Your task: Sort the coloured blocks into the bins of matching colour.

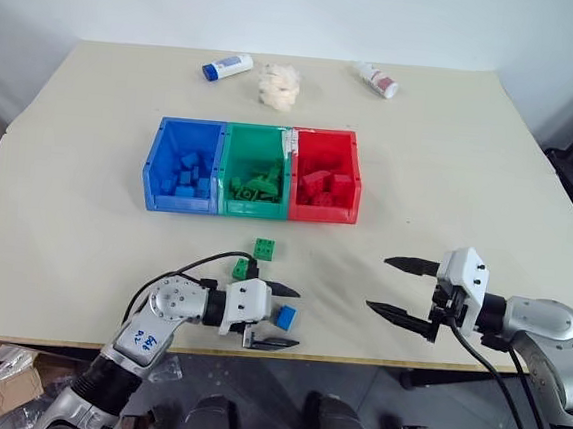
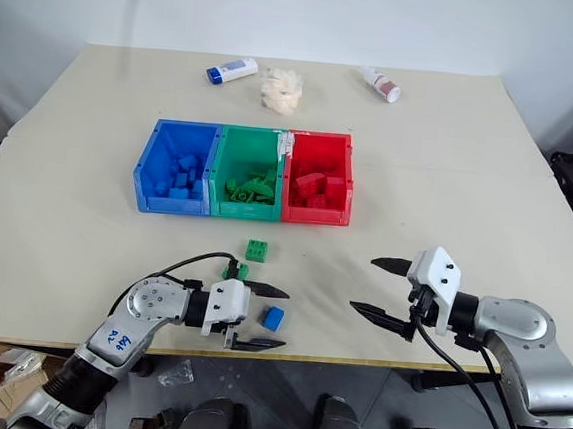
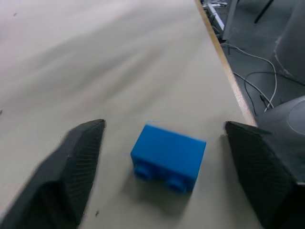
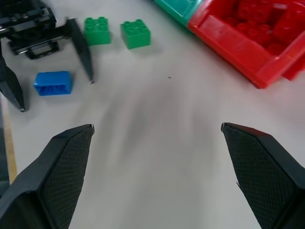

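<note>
left gripper brackets blue brick, jaws apart, nothing gripped; centre before closing, then carry toward 11 o'clock blue bin

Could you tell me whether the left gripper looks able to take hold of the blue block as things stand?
Probably yes: the blue block lies on the table between the left gripper's open fingers, with a gap on each side and nothing in the way.

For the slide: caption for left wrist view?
Left gripper open around a blue block lying near the table edge.

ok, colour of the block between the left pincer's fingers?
Blue block; clearest in the left wrist view.
</note>
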Controlling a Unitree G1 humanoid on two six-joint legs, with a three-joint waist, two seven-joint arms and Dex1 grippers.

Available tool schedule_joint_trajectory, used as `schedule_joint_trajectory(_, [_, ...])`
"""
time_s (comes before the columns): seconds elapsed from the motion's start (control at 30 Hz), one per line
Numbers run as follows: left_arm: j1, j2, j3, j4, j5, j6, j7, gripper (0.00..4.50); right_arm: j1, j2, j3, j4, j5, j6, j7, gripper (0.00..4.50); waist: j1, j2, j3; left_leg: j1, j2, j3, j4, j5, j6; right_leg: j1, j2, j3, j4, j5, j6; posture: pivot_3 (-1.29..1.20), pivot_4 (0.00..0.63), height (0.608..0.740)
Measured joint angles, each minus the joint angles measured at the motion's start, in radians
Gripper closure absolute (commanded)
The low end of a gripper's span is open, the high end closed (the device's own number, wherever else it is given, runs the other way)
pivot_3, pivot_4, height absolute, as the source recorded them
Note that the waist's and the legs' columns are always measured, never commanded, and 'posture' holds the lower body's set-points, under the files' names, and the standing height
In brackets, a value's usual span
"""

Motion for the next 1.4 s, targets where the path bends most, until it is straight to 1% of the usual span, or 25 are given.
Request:
schedule_joint_trajectory(0.17, [-0.006,-0.003,-0.006,0.012,0.000,-0.007,-0.006,2.84,0.013,0.000,0.000,-0.013,0.007,0.003,-0.016,0.00,0.000,0.000,0.000,0.000,0.000,0.000,0.000,0.000,0.000,0.000,0.000,0.000,0.000,0.000,0.000,0.00,0.150,0.740])
schedule_joint_trajectory(0.37, [-0.011,-0.012,-0.001,0.018,-0.003,0.010,0.001,2.87,0.001,0.000,0.000,-0.001,0.021,-0.007,0.002,0.00,0.000,0.000,0.000,0.000,0.000,0.000,0.002,0.000,0.001,0.000,0.000,0.000,0.001,0.000,0.000,0.00,0.150,0.740])
schedule_joint_trajectory(0.43, [-0.009,-0.016,0.014,0.012,-0.015,0.040,0.016,2.87,-0.009,0.000,0.000,0.020,0.026,-0.012,0.019,0.00,0.000,0.000,0.000,0.000,0.000,0.000,0.003,-0.001,0.001,0.000,0.000,0.000,0.001,0.000,0.000,0.00,0.150,0.740])
schedule_joint_trajectory(0.6, [-0.018,-0.029,0.159,-0.093,-0.115,0.179,0.110,2.87,-0.049,0.000,0.001,0.068,0.026,-0.025,0.039,0.00,-0.001,0.000,0.000,-0.001,0.000,-0.001,0.004,-0.001,0.001,0.000,0.000,0.000,0.002,0.000,0.000,0.00,0.150,0.740])
schedule_joint_trajectory(0.67, [-0.030,-0.019,0.203,-0.132,-0.151,0.243,0.134,2.87,-0.069,0.001,0.002,0.081,0.026,-0.031,0.047,0.00,-0.001,0.000,0.000,-0.001,0.000,-0.001,0.004,-0.001,0.001,0.000,0.000,0.000,0.002,0.000,0.000,0.00,0.150,0.740])
schedule_joint_trajectory(0.77, [-0.067,0.015,0.290,-0.141,-0.197,0.328,0.173,2.87,-0.110,0.021,0.004,0.108,0.026,-0.036,0.052,0.00,-0.001,0.000,0.000,-0.001,0.000,-0.001,0.005,-0.001,0.001,0.000,0.000,0.000,0.003,0.000,0.000,0.00,0.150,0.740])
schedule_joint_trajectory(0.93, [-0.184,0.054,0.416,-0.054,-0.203,0.364,0.260,2.87,-0.187,0.079,0.014,0.147,0.027,-0.051,0.046,0.00,-0.001,0.000,0.000,-0.001,0.000,-0.001,0.005,-0.001,0.001,0.000,0.000,0.000,0.003,0.000,0.001,0.00,0.150,0.740])
schedule_joint_trajectory(1.1, [-0.285,0.070,0.444,0.147,-0.140,0.337,0.344,2.87,-0.251,0.149,0.014,0.181,0.037,-0.052,0.014,0.00,0.000,0.000,0.000,-0.002,0.000,-0.001,0.005,-0.001,0.001,0.000,0.000,0.000,0.005,0.001,0.002,0.00,0.150,0.740])
schedule_joint_trajectory(1.13, [-0.304,0.069,0.444,0.186,-0.128,0.324,0.353,2.15,-0.258,0.160,0.014,0.185,0.038,-0.052,0.010,0.00,0.000,0.000,0.000,-0.003,0.000,-0.001,0.005,-0.001,0.001,0.000,0.000,0.000,0.005,0.001,0.002,0.00,0.150,0.740])
schedule_joint_trajectory(1.17, [-0.333,0.069,0.443,0.240,-0.112,0.306,0.370,1.94,-0.270,0.175,0.014,0.192,0.038,-0.053,0.003,0.00,-0.001,0.000,0.000,-0.003,-0.001,-0.001,0.005,-0.001,0.001,0.000,0.000,0.000,0.005,0.002,0.003,0.00,0.150,0.740])
schedule_joint_trajectory(1.27, [-0.399,0.069,0.443,0.349,-0.072,0.264,0.417,0.96,-0.291,0.201,0.015,0.199,0.038,-0.053,-0.013,0.00,-0.002,0.000,0.000,-0.003,-0.001,-0.001,0.005,-0.001,0.002,0.000,0.000,0.000,0.004,0.002,0.003,0.00,0.150,0.740])
schedule_joint_trajectory(1.37, [-0.408,0.070,0.444,0.375,-0.059,0.225,0.422,0.03,-0.292,0.202,0.015,0.199,0.038,-0.054,-0.014,0.00,-0.003,0.000,0.000,-0.003,-0.001,0.000,0.005,-0.001,0.002,0.000,0.000,0.000,0.003,0.002,0.004,0.00,0.150,0.740])
schedule_joint_trajectory(1.4, [-0.408,0.070,0.444,0.379,-0.058,0.217,0.420,0.03,-0.292,0.202,0.015,0.199,0.038,-0.054,-0.014,0.00,-0.003,0.000,0.000,-0.003,-0.001,0.000,0.005,-0.002,0.002,0.000,0.000,0.000,0.003,0.002,0.004,0.00,0.150,0.740])
